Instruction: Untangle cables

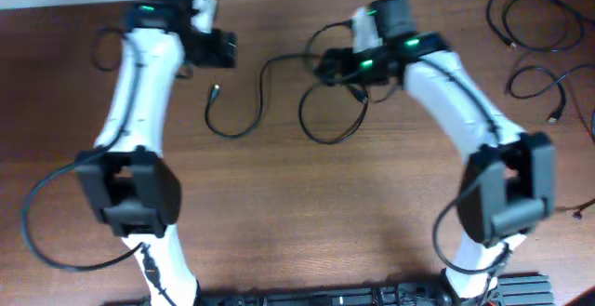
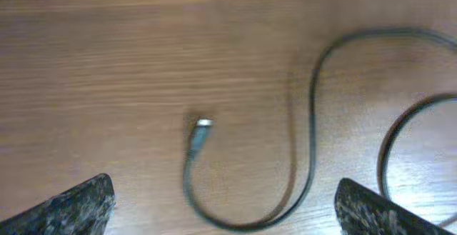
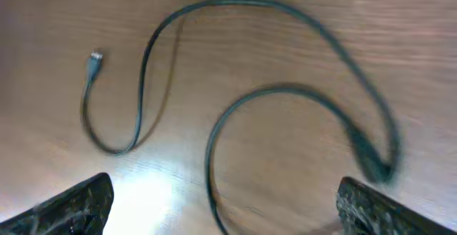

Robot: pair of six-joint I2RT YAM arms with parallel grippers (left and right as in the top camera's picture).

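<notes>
So, quick look at where we are. Both arms reach from the near edge of the table [image 1: 307, 213] toward the far edge, elbows bent. The left arm [image 1: 139, 92] runs almost straight up the left side. The right arm [image 1: 456, 92] angles inward toward the middle of the far edge.

Both wrists point down at the wood. We see the left gripper [image 2: 223, 181] spread wide with nothing in it, and the right gripper [image 3: 224, 181] is likewise spread wide and holding nothing.

One black cable [image 2: 312, 128] lies loose on the table between the two grippers, near the middle of the far edge. It snakes in open curves, with its small plug [image 2: 202, 124] toward the left gripper. The other cables [image 1: 544, 83] sit looped in the far right corner, well apart from both grippers.
</notes>
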